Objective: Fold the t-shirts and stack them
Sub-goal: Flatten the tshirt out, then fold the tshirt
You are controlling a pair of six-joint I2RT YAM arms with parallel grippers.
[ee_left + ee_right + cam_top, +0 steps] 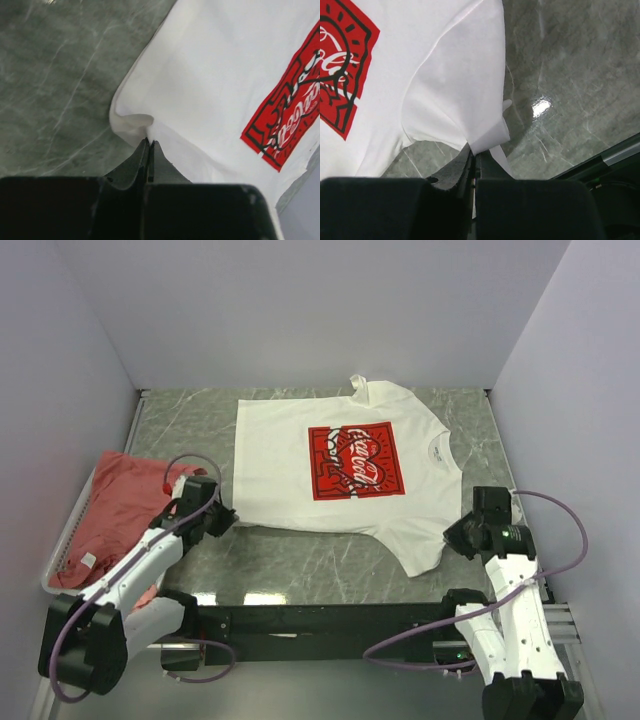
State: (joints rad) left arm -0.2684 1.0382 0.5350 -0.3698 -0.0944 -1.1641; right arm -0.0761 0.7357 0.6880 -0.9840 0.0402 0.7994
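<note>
A white t-shirt with a red rectangular print lies spread on the grey marble table. My left gripper is shut on its near-left hem corner. My right gripper is shut on the edge of its near-right sleeve. The sleeve shows in the right wrist view, bunched at my fingers. Salmon-red t-shirts lie heaped at the left.
A white wire basket holds the salmon-red pile at the left edge. White walls enclose the table on three sides. A black rail runs along the near edge between the arm bases.
</note>
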